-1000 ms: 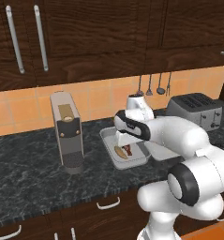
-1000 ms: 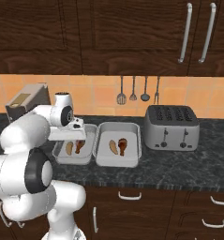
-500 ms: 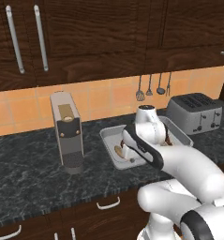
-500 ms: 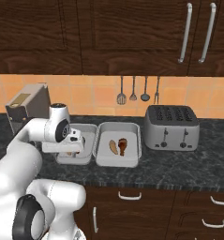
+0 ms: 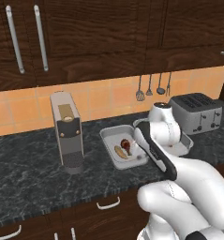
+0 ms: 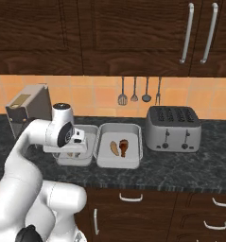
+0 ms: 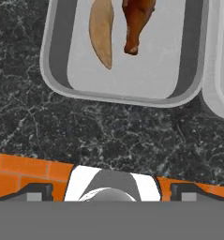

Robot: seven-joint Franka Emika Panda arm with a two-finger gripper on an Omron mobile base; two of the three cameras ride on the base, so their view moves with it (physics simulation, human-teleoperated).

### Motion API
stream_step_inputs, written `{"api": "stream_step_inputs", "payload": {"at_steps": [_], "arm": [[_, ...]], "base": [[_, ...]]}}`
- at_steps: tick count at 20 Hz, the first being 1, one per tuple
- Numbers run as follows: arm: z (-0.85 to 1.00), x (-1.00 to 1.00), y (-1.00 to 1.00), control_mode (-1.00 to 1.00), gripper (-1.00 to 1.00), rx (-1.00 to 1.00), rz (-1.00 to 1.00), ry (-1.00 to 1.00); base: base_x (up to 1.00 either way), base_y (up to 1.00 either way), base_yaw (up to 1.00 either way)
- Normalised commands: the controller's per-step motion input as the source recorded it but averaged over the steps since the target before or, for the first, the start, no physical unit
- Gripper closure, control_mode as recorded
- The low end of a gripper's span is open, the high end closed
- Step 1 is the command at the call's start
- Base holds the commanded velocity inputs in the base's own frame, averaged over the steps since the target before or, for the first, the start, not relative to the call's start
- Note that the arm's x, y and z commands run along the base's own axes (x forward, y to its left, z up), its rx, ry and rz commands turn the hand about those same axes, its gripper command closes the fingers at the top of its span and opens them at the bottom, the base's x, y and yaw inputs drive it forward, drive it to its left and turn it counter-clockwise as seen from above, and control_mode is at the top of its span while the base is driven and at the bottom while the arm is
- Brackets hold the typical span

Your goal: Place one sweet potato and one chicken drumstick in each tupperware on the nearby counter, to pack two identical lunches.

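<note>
While the arm leans over the counter [image 6: 190,165], two packed tupperware trays sit side by side.

One tupperware [image 6: 118,160] holds a sweet potato [image 6: 114,148] beside a chicken drumstick [image 6: 124,146]. Its twin [image 5: 111,142], toward the coffee machine [image 5: 66,131], holds the same pair. Above the dark stone the gripper [image 7: 111,190] hangs with its jaws spread wide, holding nothing.

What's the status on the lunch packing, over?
Gripper open, empty, over the counter. Left tupperware holds sweet potato and chicken drumstick; right tupperware the same. Nothing in the way.
</note>
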Motion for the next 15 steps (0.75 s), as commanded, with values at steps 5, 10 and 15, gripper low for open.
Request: {"api": "stream_step_inputs", "payload": {"at_steps": [5, 10, 15], "arm": [[0.83, -0.01, 0.00, -1.00, -1.00, -0.08, 0.00, 0.00], [0.27, -0.65, -0.08, -1.00, -1.00, -0.01, 0.00, -0.10], [0.01, -0.85, -0.21, -1.00, -1.00, 0.03, -0.02, -0.22]], "base": [[0.00, 0.00, 0.00], [0.00, 0.00, 0.00], [0.00, 0.00, 0.00]]}}
